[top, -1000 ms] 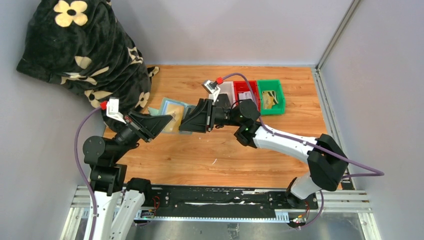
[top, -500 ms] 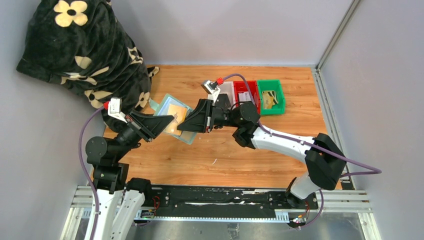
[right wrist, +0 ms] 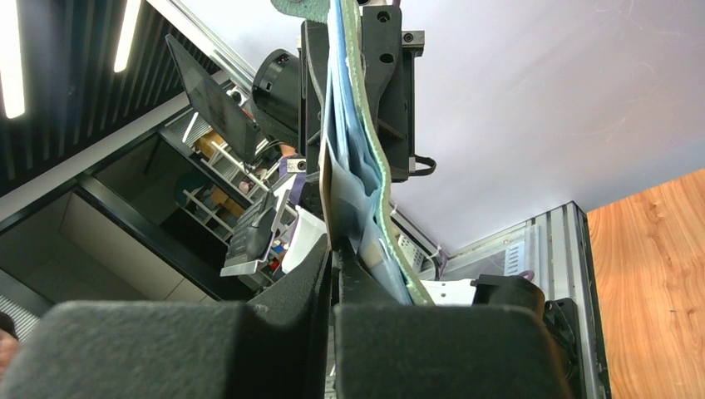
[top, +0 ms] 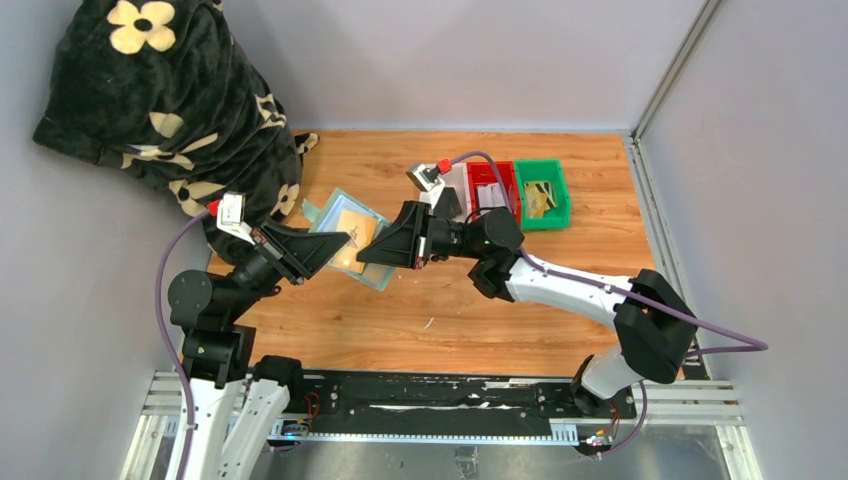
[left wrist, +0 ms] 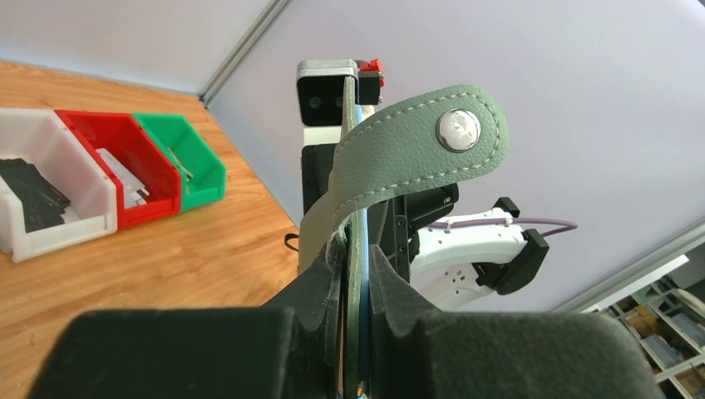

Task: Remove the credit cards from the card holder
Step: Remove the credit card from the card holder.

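Tan-gold credit card (top: pixel 352 224), pinched by the right gripper (top: pixel 364 252), extends straight ahead into the card holder (top: pixel 334 205) clamped opposite by the left gripper (top: pixel 334 241); withdrawal likely runs backward.

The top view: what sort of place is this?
Probably a robot test booth in a lab: two arms bolted to a metal rail, plain grey walls closing in the wooden table, and plastic sorting bins.

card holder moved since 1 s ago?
Yes. The card holder has tilted; its right corner dropped toward the near edge, away from the red bin.
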Robot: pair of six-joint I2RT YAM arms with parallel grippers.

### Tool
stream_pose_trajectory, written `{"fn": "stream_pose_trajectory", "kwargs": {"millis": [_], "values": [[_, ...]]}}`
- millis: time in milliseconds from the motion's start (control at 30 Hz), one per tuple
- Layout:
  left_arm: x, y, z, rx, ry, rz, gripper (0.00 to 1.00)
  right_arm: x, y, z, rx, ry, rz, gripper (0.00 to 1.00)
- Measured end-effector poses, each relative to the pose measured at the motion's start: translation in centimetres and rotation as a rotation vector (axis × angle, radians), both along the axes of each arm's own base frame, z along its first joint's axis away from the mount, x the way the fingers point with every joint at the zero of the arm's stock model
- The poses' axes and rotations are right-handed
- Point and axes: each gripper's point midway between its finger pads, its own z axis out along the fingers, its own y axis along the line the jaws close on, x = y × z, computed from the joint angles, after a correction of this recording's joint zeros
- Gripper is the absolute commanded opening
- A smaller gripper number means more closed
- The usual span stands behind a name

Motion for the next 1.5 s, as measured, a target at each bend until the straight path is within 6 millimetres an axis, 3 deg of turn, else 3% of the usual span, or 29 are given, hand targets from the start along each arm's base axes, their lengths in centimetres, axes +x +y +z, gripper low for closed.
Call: {"fn": "stream_pose_trajectory", "kwargs": {"millis": [233,500,767,1133,1333,1400,1500], "values": [[0.0,-0.1,0.1,0.020,0.012,-0.006,0.19,0.0,-0.2,0.0,0.002,0.004,-0.006,0.00],[-0.2,-0.2,0.2,0.020,0.012,-0.020,0.19,-0.3,-0.6,0.0,0.002,0.005,-0.008,0.00],[-0.3,-0.4,0.3,0.019,0.013,-0.032,0.08,-0.3,-0.7,-0.2,0.000,0.008,-0.011,0.00],[-0.3,-0.4,0.1,0.026,0.037,-0.033,0.05,-0.4,-1.2,-0.8,-0.005,0.021,-0.022,0.00],[-0.3,-0.1,1.1,0.015,0.014,-0.005,0.05,-0.5,-1.7,-0.6,0.008,0.011,-0.026,0.00],[-0.3,0.0,1.2,0.014,0.011,-0.003,0.02,-0.6,-1.7,-0.5,0.011,0.010,-0.026,0.06],[-0.2,0.0,1.2,0.013,0.011,0.002,0.00,-0.6,-1.7,-0.5,0.011,0.013,-0.024,0.24]]}}
